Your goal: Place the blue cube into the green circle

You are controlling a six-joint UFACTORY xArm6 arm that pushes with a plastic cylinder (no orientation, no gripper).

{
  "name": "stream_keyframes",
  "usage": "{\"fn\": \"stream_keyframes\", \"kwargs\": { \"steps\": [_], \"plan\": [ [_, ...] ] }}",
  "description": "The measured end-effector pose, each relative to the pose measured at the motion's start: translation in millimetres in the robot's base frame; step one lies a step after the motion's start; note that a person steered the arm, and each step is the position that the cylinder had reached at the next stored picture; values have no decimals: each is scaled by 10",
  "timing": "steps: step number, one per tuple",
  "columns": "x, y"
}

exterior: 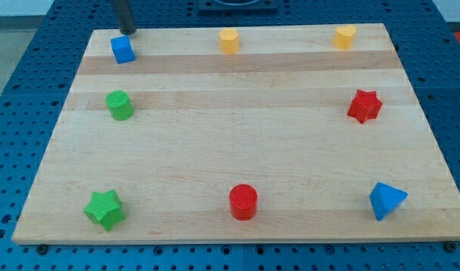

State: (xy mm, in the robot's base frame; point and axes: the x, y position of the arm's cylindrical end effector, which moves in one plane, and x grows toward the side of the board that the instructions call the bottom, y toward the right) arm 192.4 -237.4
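The blue cube (123, 50) sits near the board's top left corner. The green circle, a round green cylinder block (120, 105), stands below it on the left side, about a block's width of bare wood between them. My tip (127, 32) is the lower end of the dark rod coming down from the view's top. It rests just above the blue cube, at its top edge, close to it or touching it.
On the wooden board (237, 150): a yellow hexagon block (229, 41) at top middle, a yellow block (345, 36) at top right, a red star (364, 106) at right, a blue triangular block (385, 200) at bottom right, a red cylinder (243, 202) at bottom middle, a green star (105, 209) at bottom left.
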Motion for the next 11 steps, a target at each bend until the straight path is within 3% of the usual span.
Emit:
{"fn": "stream_keyframes", "kwargs": {
  "steps": [2,3,6,7,9,11],
  "plan": [
    [29,-292],
    [256,-284],
    [20,144],
    [408,145],
    [605,145],
    [1235,144]
  ]
}}
